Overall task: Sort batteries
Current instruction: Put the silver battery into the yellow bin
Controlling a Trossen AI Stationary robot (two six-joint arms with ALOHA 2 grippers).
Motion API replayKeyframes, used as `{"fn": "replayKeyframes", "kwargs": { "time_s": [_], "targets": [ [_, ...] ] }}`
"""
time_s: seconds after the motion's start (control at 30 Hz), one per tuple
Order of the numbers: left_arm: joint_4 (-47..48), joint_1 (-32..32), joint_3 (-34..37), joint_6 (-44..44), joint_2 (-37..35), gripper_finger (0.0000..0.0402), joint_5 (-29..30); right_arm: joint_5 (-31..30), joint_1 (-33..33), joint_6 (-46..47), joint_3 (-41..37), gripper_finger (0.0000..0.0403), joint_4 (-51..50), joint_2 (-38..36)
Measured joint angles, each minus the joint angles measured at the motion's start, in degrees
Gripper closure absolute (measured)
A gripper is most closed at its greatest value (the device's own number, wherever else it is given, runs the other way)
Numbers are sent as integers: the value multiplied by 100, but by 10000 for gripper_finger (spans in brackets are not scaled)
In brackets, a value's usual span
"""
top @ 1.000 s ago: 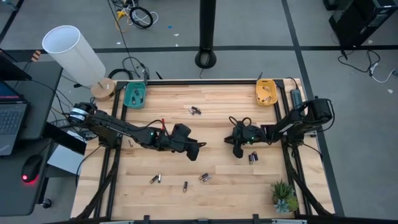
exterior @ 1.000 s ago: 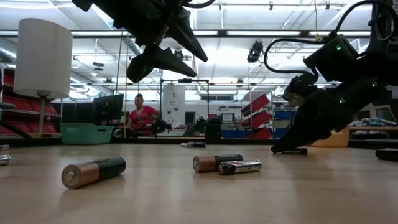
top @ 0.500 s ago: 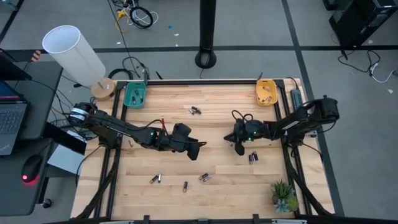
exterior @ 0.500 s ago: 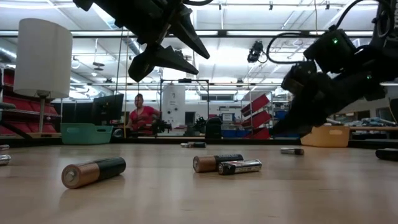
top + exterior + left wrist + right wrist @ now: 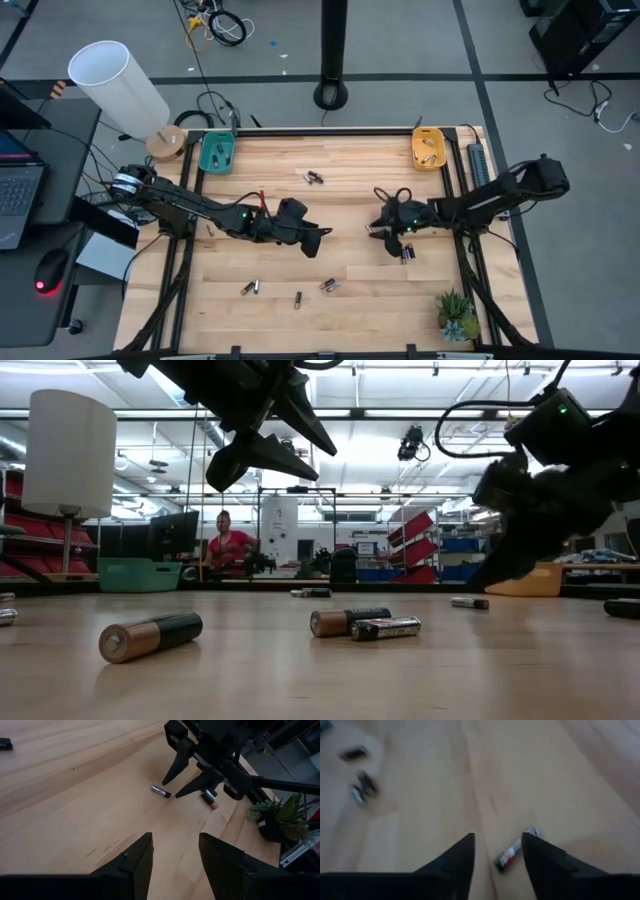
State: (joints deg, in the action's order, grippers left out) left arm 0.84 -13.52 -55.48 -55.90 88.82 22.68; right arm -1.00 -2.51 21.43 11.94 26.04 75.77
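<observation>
Several small batteries lie on their sides on the wooden table: three at the far middle, some (image 5: 298, 298) near the front edge, a pair (image 5: 406, 252) on the right. A single small battery (image 5: 161, 791) lies on the table just beyond my right gripper (image 5: 378, 234). The right wrist view shows this battery (image 5: 515, 854) ahead of the open fingers. My right gripper hangs a little above the table (image 5: 492, 572) and touches nothing. My left gripper (image 5: 320, 243) stands open and high over the table's middle, holding nothing.
A teal tray (image 5: 218, 153) stands at the far left corner and an orange tray (image 5: 429, 148) at the far right, both holding batteries. A potted plant (image 5: 458, 315) sits at the near right corner. A white lamp (image 5: 120, 85) stands off the far left corner.
My right gripper, shut with its tips down at the small battery a second ago, has risen and drawn back toward the table's right edge, and has opened. The small battery lies on the table where it was.
</observation>
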Motion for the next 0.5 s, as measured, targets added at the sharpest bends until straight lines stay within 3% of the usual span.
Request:
{"fn": "replayKeyframes", "kwargs": {
  "time_s": [0.27,0.5],
  "targets": [
    [24,0,0,7,0,229,0,-803,-293,51,0,155,-116,6],
    [27,0,0,53,0,229,23,-879,-463,72,4,160,29,229]
  ]
}}
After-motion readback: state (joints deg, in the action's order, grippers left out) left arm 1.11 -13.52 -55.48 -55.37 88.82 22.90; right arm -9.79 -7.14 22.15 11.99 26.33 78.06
